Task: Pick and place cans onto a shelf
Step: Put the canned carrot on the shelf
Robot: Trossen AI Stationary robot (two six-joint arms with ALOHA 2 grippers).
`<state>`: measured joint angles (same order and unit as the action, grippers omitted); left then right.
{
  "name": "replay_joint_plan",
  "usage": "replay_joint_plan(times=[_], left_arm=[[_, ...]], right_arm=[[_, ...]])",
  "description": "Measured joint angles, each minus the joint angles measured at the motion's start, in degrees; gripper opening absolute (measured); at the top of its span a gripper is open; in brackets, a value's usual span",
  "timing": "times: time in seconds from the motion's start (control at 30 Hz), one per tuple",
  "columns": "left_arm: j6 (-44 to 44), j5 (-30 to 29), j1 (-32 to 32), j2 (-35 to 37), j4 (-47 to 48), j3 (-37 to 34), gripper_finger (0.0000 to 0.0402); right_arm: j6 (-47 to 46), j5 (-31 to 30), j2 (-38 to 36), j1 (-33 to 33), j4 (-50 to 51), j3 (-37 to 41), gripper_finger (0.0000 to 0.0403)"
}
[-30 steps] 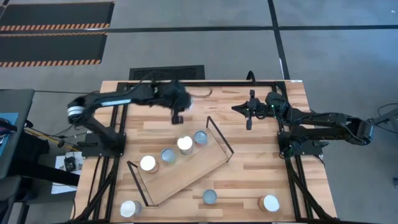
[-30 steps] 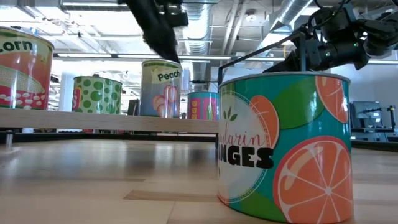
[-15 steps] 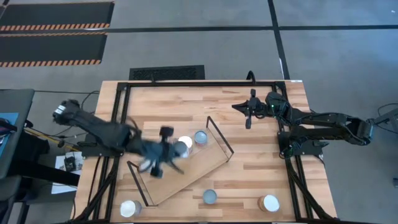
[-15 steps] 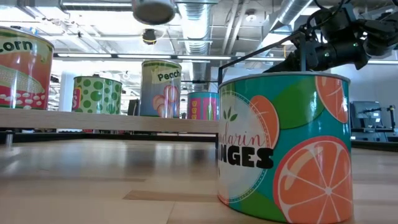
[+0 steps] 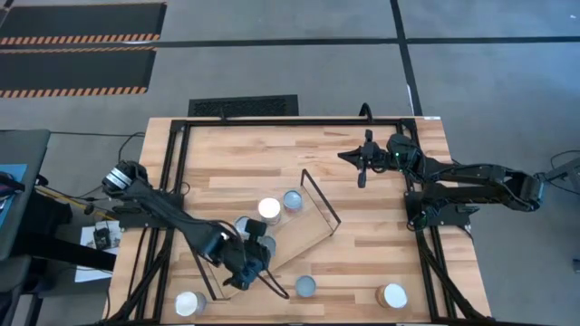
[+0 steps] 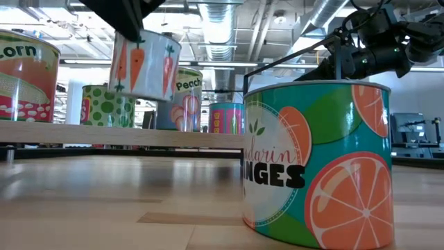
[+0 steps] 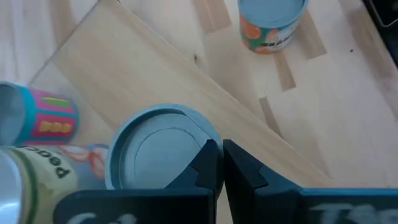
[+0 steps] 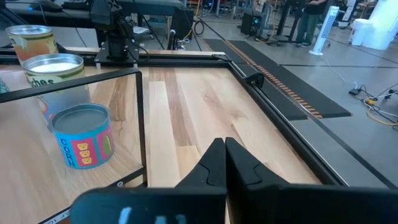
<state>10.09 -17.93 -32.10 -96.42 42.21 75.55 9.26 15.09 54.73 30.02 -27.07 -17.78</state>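
Observation:
My left gripper (image 5: 252, 261) hangs over the shelf (image 5: 299, 237), shut on a can with a carrot label (image 6: 146, 66) and a blue-grey top (image 7: 158, 155). Four other cans stand on the shelf board: a corn one, a green dotted one (image 6: 109, 105), a peach one (image 5: 269, 209) and a pink-labelled one (image 5: 292, 199). The arm hides part of this row in the high view. My right gripper (image 5: 364, 161) waits shut over the table's far right part, holding nothing. My left gripper meets the carrot can at the rim of its top (image 7: 205, 144), coming from above and slanting toward the near edge. The left finger (image 7: 210, 167) covers the exact place of contact. The can hangs tilted below the gripper, lifted clear of the shelf board (image 6: 104, 135).
Three loose cans stand near the table's front edge: a white-topped can (image 5: 190, 303), a mandarin orange can (image 5: 306, 287) and a white-topped one (image 5: 394, 295). Black wire frames (image 5: 319, 195) rise at both short ends of the shelf. Bare wood lies between shelf and right arm.
My left gripper has swung from the table's far side toward the near edge, across the row of cans on the shelf, sinking a little and turning as it went. The carrot can has come with it and now hangs tilted over the shelf.

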Motion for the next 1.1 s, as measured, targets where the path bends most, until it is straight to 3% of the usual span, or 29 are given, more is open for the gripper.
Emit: replay_joint_plan(times=[0.6,0.93,1.1], left_arm=[[6.4,4.0,0.7,-0.8,-3.2,-4.5,0.0002],[7.8,5.3,0.7,-0.8,-2.5,-4.4,0.0067],[7.7,5.9,0.6,-0.8,2.1,-0.8,0.0091]], right_arm=[[-0.2,0.0,0.0,0.0,0.0,0.0,0.0007],[-0.2,0.0,0.0,0.0,0.0,0.0,0.0007],[-0.2,0.0,0.0,0.0,0.0,0.0,0.0007]])
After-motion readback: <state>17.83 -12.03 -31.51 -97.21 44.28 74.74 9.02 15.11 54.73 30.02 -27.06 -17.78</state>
